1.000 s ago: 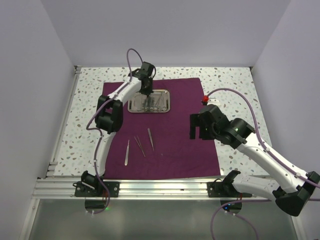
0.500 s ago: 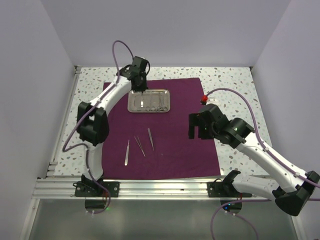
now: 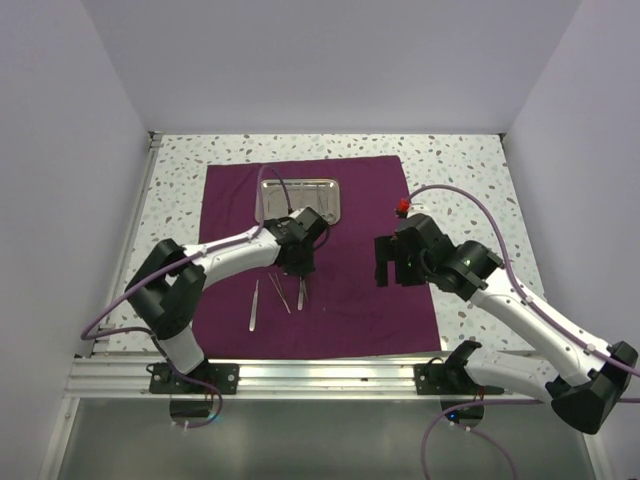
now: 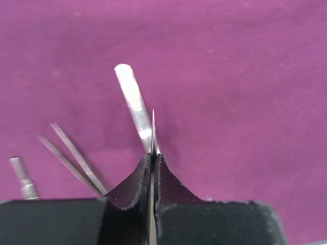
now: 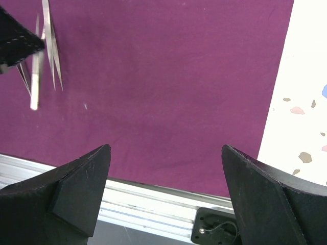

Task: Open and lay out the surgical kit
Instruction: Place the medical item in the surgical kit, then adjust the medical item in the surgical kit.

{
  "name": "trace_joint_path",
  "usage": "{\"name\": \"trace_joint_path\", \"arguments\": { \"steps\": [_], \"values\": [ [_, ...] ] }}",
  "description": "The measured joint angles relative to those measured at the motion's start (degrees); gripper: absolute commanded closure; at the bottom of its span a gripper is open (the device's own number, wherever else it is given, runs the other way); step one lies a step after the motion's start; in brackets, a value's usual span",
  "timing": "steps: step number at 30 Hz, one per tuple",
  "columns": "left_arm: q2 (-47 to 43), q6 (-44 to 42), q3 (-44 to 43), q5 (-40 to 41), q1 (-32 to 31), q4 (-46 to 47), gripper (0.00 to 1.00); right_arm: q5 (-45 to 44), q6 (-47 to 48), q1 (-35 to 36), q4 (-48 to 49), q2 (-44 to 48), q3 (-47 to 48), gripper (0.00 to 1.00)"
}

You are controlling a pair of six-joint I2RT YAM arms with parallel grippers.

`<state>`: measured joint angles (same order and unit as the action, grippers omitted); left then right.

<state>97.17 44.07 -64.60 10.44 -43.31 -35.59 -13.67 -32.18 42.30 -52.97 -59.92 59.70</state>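
The dark purple cloth (image 3: 365, 205) lies spread flat on the table. The steel tray (image 3: 335, 186) sits on its far part. Three thin silver tools (image 3: 254, 305) (image 3: 279, 292) (image 3: 301, 293) lie on the cloth's near left. My left gripper (image 3: 300, 268) hovers just above them, shut on a thin silver tool (image 4: 153, 130) seen edge-on, its pointed tip sticking out over one lying tool. My right gripper (image 3: 385, 262) is open and empty over the cloth's right part (image 5: 164, 148).
The terrazzo table (image 3: 470, 170) shows around the cloth. An aluminium rail (image 5: 127, 201) runs along the near edge below my right gripper. White walls close off the left, back and right. A purple cable (image 3: 275, 190) crosses over the tray.
My left gripper has come from the tray at the back down to the near middle of the cloth, beside the laid-out tools. My right arm has hardly moved.
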Motion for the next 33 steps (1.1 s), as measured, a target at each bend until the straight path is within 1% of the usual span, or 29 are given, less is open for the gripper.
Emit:
{"name": "trace_joint_path", "arguments": {
  "steps": [1,2,3,4,6,7,9,12,15,19,23,28,33],
  "values": [
    [0.63,0.92,0.0,0.09,-0.63,0.26,1.0,0.07,0.04,0.0,-0.07,0.15,-0.2,0.07],
    [1.2,1.7,-0.07,0.22,-1.16,0.5,0.96,0.17,0.09,0.0,-0.13,0.44,-0.42,0.07],
    [1.66,2.38,-0.22,0.28,-1.6,0.52,0.88,0.2,0.09,0.0,-0.11,0.7,-0.57,0.07],
    [2.14,2.99,-0.42,0.28,-1.97,0.55,0.69,0.22,0.07,0.0,-0.13,1.05,-0.74,0.07],
    [2.86,3.91,-0.76,0.28,-2.62,0.68,0.51,0.35,0.07,0.0,-0.15,1.81,-1.11,0.07],
    [3.04,4.46,-0.94,0.33,-2.93,0.66,0.43,0.39,0.02,0.0,-0.2,2.21,-1.2,0.07],
    [3.06,5.27,-1.38,0.55,-3.28,0.48,0.37,0.59,-0.04,0.0,-0.2,2.99,-1.38,0.07],
    [2.89,6.16,-2.93,1.81,-3.82,-0.63,0.36,0.81,-0.22,0.0,-0.26,4.37,-2.14,0.07],
    [1.27,6.95,-3.63,3.74,-4.15,-2.86,0.41,0.96,-0.39,0.0,-0.28,5.62,-2.84,0.07],
    [-3.52,8.39,-3.28,5.99,-4.28,-6.45,0.46,1.01,-0.42,0.0,-0.28,6.08,-3.54,0.07],
    [-8.7,10.47,0.0,7.43,-4.39,-7.61,0.51,1.11,-0.39,0.0,-0.24,5.9,-3.96,0.07],
    [-8.83,12.15,4.17,8.15,-4.39,-8.94,0.6,1.18,-0.33,0.0,-0.17,5.53,-3.96,0.07],
    [-7.37,13.53,5.46,8.87,-4.39,-9.86,0.61,1.18,-0.26,0.0,-0.22,4.94,-3.96,0.07]
  ]
}}
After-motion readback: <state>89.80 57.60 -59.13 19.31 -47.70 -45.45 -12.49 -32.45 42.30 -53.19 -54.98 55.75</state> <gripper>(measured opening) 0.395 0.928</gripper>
